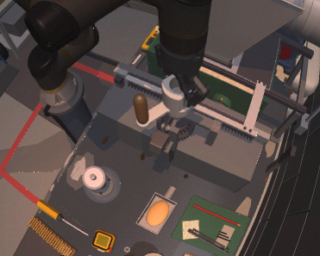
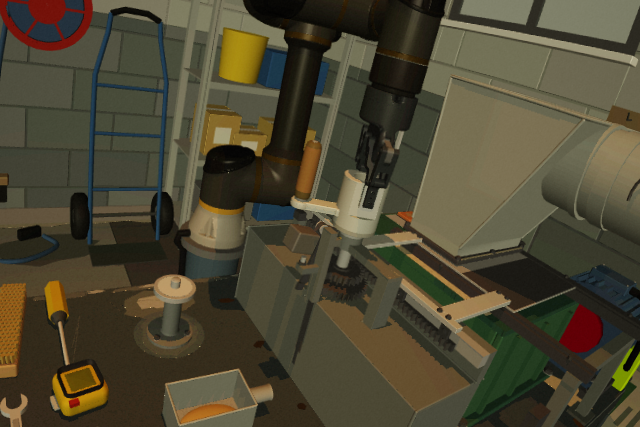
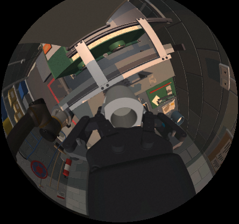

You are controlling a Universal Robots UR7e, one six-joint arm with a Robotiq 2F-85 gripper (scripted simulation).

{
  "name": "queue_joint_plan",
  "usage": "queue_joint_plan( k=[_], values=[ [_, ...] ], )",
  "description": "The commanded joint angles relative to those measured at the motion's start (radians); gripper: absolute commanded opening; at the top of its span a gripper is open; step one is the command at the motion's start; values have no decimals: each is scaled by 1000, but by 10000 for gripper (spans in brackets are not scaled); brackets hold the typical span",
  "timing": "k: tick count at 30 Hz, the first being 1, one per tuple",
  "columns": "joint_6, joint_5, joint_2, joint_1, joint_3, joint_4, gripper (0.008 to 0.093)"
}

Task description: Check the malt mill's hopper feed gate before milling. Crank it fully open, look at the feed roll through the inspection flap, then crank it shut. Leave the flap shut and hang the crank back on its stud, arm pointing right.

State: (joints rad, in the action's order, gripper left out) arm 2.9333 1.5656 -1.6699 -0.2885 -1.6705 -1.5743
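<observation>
The crank's white hub [image 1: 177, 96] [image 2: 356, 203] [image 3: 123, 105] sits on the pinion shaft above the small gear [image 2: 342, 277] on the grey mill housing, its arm reaching left to an upright brown handle [image 1: 140, 107] [image 2: 308, 162]. The toothed rack of the feed gate [image 1: 191, 107] [image 2: 439, 316] runs along the housing under the grey hopper [image 2: 496, 164], and its pale slide frame [image 3: 121, 56] lies over the green mill body. The empty storage stud [image 1: 94, 178] [image 2: 173, 303] stands on the table to the left of the housing. My gripper [image 1: 183, 91] [image 2: 373, 179] [image 3: 123, 117] comes down from above and is closed around the crank's hub.
A small open bin with an orange lump [image 1: 158, 213] [image 2: 212, 401] sits on the table near the front edge. A yellow tape measure [image 1: 103, 241] [image 2: 78, 387], a screwdriver [image 2: 57, 308], a brush [image 1: 49, 235] and a green mat [image 1: 213, 225] lie around it. The robot base [image 2: 217, 221] stands left of the housing.
</observation>
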Motion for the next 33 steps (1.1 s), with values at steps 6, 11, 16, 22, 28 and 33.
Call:
queue_joint_plan(
  k=[6, 11, 16, 22, 28, 33],
  values=[
    [1, 0, -1, 0, 0, 0, 80],
    [1, 0, -1, 0, 0, 0, 200],
    [1, 0, -1, 0, 0, 0, 400],
    [1, 0, -1, 0, 0, 0, 640],
    [1, 0, -1, 0, 0, 0, 830],
    [1, 0, -1, 0, 0, 0, 830]
  ],
)
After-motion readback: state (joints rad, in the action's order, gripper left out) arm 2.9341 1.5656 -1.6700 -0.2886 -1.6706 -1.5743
